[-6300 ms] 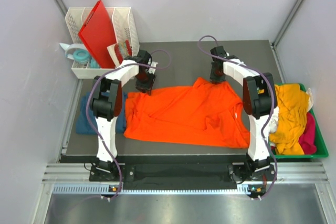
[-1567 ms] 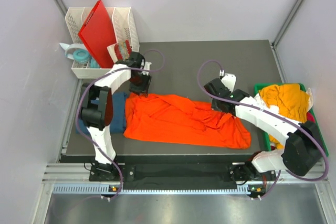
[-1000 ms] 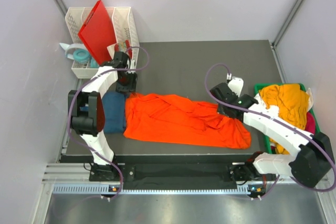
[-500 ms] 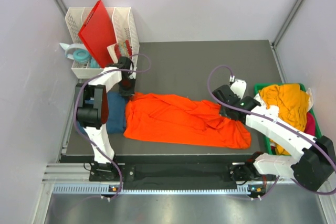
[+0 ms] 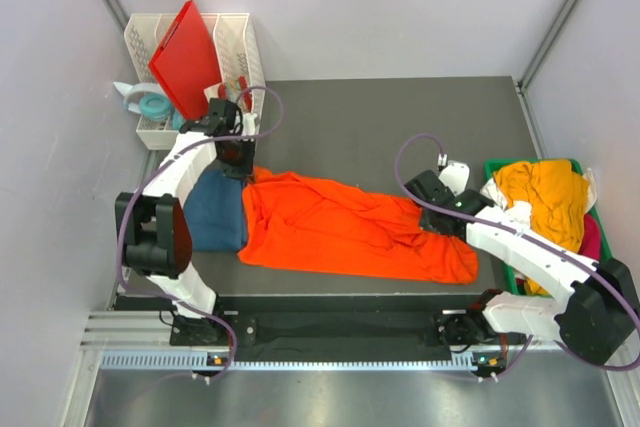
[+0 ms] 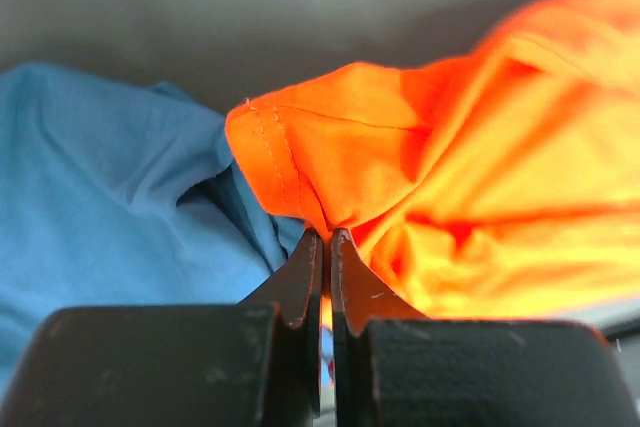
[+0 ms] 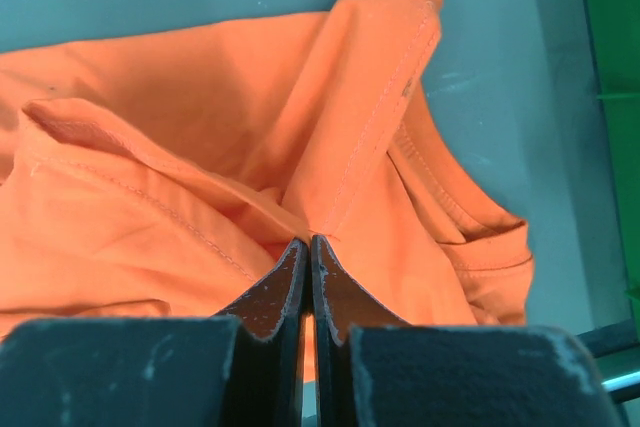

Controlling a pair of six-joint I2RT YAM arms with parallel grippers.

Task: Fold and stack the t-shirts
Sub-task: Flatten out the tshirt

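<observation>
A bright orange t-shirt [image 5: 350,232] lies crumpled lengthwise across the grey table. My left gripper [image 5: 240,162] is shut on its far left corner [image 6: 300,162], the cloth pinched between the fingertips. My right gripper [image 5: 425,197] is shut on a fold of the same orange shirt [image 7: 330,147] at its right end, by the collar. A folded dark teal-blue t-shirt [image 5: 212,212] lies at the left edge, partly under the orange one, and shows blue [image 6: 110,207] behind the left fingers. Mustard-yellow [image 5: 545,197], pink and white shirts fill the green bin.
A green bin [image 5: 600,292] sits at the table's right edge. A white rack [image 5: 235,42] at the back left holds a red plastic board [image 5: 188,57], with a tape roll [image 5: 152,105] beside it. The right arm [image 5: 520,252] reaches over the shirt's right end.
My left gripper went from open to shut on the orange shirt's far left corner, and its arm swung out to the left. The right gripper let go, shut again on the shirt's right end and moved a good way across and up.
</observation>
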